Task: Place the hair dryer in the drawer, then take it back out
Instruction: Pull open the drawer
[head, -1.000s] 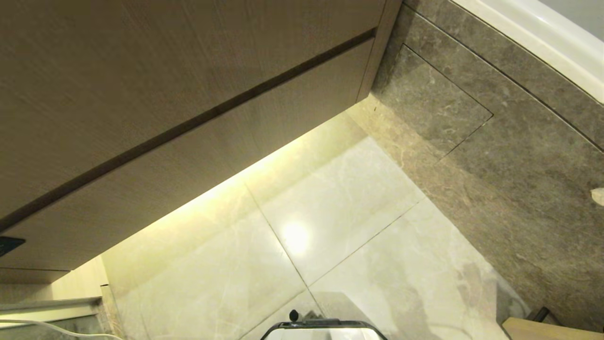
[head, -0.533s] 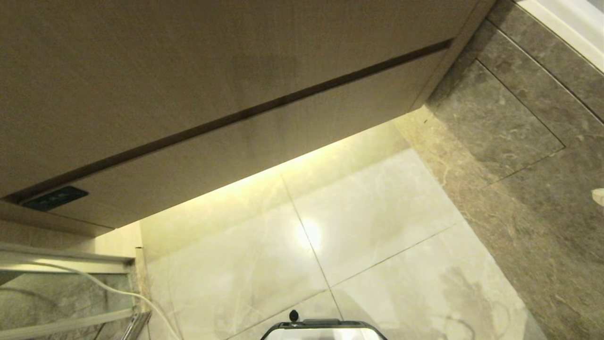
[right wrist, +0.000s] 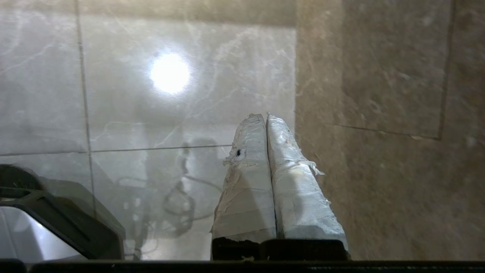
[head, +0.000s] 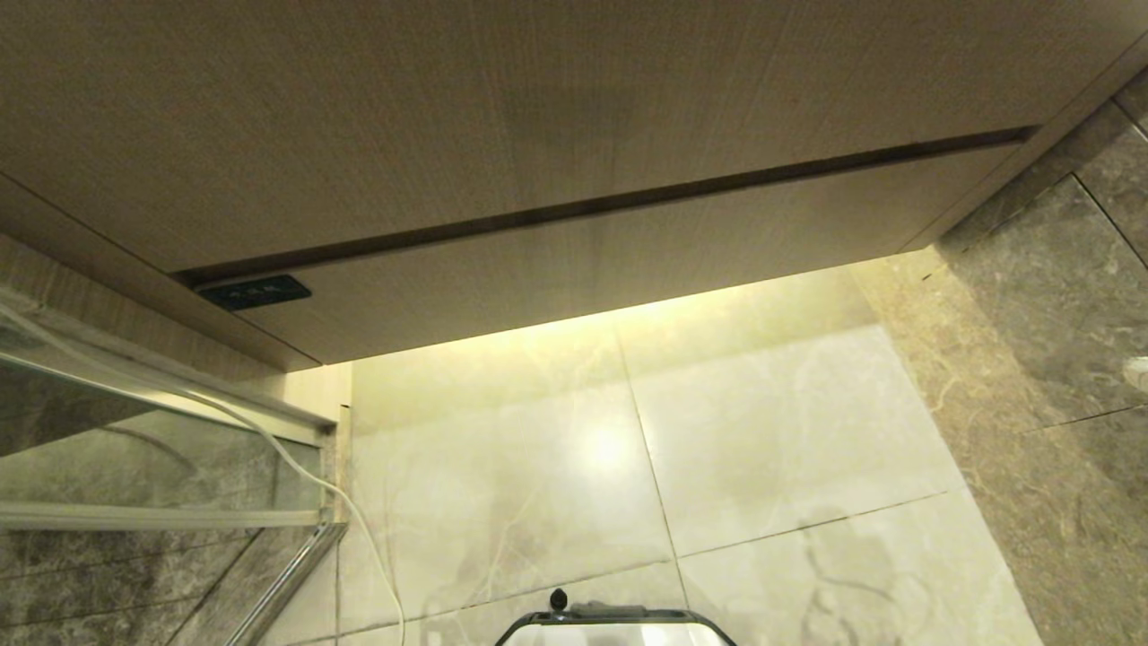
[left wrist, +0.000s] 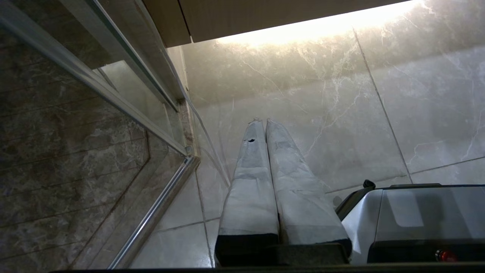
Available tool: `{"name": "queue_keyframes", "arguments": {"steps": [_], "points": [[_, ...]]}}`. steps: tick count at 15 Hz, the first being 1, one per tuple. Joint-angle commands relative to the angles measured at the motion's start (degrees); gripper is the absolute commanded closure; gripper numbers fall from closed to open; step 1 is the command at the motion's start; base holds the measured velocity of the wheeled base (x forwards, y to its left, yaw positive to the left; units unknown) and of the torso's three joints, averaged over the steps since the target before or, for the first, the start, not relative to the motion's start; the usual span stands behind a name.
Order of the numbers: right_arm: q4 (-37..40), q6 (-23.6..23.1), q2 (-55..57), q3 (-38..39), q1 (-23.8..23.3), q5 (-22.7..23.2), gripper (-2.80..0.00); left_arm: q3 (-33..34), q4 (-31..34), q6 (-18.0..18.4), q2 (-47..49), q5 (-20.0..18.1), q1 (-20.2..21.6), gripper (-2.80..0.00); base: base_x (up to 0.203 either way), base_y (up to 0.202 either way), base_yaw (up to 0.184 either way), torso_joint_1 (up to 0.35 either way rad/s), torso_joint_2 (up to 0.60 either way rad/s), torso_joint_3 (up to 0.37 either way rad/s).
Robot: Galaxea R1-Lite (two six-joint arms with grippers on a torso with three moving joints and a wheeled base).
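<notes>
The drawer [head: 628,260] is the lower, shallow wood-grain front of the cabinet, closed, with a small dark label [head: 254,292] at its left end. The hair dryer is out of view. Neither gripper shows in the head view. In the left wrist view my left gripper [left wrist: 264,120] hangs over the pale floor beside the glass door, its taped fingers pressed together and holding nothing. In the right wrist view my right gripper [right wrist: 265,115] is likewise shut and empty above the floor, by the darker stone.
A taller plain wood-grain panel [head: 448,117] sits above the drawer. A glass door with a metal frame [head: 287,574] stands at the left, with a white cord [head: 359,529] trailing down. Dark grey stone [head: 1058,314] rises at the right. My base [head: 614,628] is low in the picture.
The whole head view has swung: the cabinet front now runs nearly level, and the glass door and label now show more fully at the left. That is camera motion; the arms look still.
</notes>
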Motion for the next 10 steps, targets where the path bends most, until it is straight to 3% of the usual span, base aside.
{"name": "queue_keyframes", "arguments": {"steps": [1, 10], "points": [[0.0, -0.2, -0.4, 0.2, 0.0, 0.0, 0.0, 0.0, 0.1, 0.0, 0.0, 0.0, 0.0, 0.0, 0.0, 0.0, 0.0, 0.0, 0.0, 0.0], [-0.1, -0.4, -2.4, 1.6, 0.5, 0.0, 0.0, 0.0, 0.1, 0.0, 0.0, 0.0, 0.0, 0.0, 0.0, 0.0, 0.0, 0.0, 0.0, 0.0]]}}
